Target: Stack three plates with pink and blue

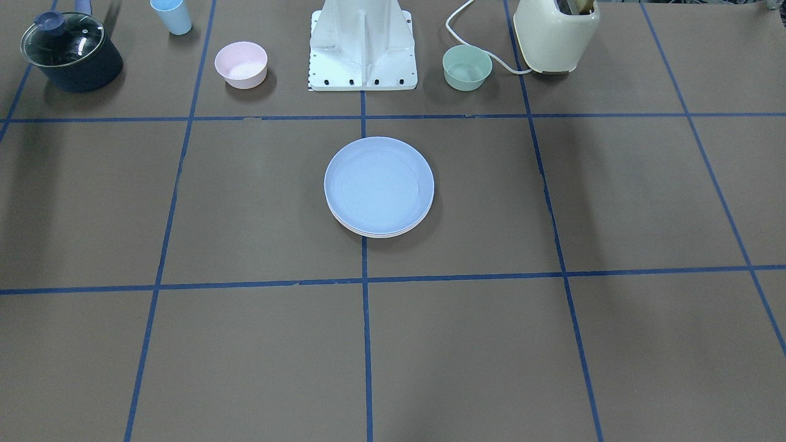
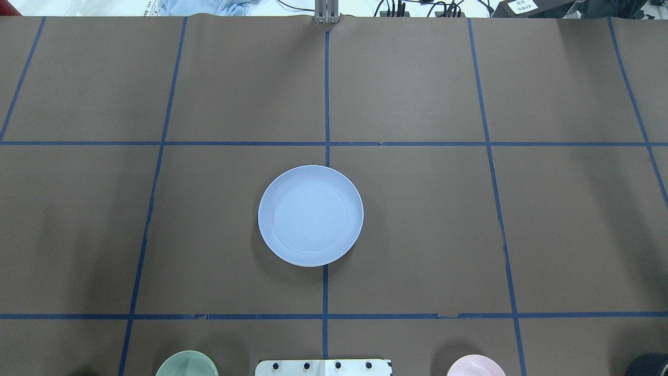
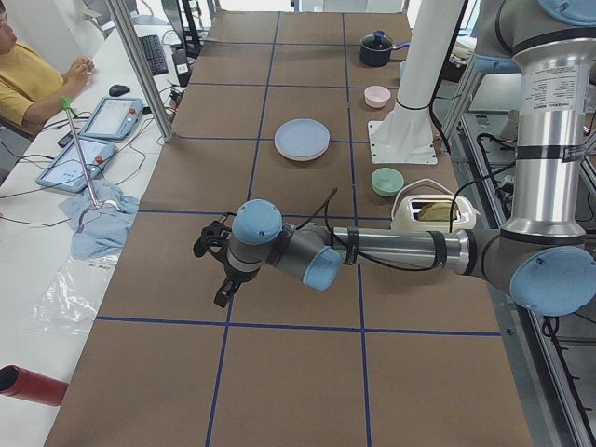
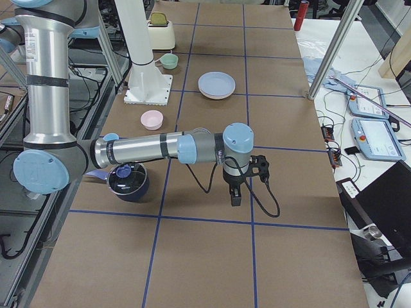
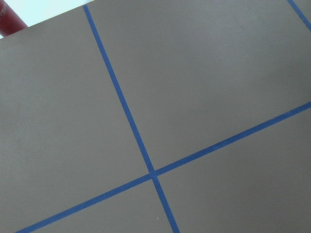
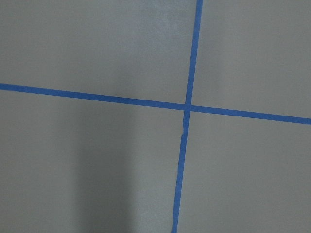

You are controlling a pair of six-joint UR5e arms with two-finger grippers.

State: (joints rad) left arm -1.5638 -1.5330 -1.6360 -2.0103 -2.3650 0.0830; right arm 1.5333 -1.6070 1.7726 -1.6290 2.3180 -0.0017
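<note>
The plates lie in one stack at the middle of the table. The light blue plate (image 1: 379,184) is on top and also shows in the overhead view (image 2: 310,215). Under its near edge thin pale rims (image 1: 376,234) of lower plates show; their colours are too faint to tell apart. In the left side view the stack (image 3: 301,139) has a pinkish lower rim. My left gripper (image 3: 221,279) hangs over bare table far from the stack; it is open. My right gripper (image 4: 236,191) is likewise far from the stack (image 4: 216,85); it is open too.
Along the robot's side stand a dark pot with a glass lid (image 1: 70,52), a small blue cup (image 1: 172,15), a small pink bowl (image 1: 241,64), the white robot base (image 1: 362,55), a small green bowl (image 1: 467,67) and a cream toaster (image 1: 556,34).
</note>
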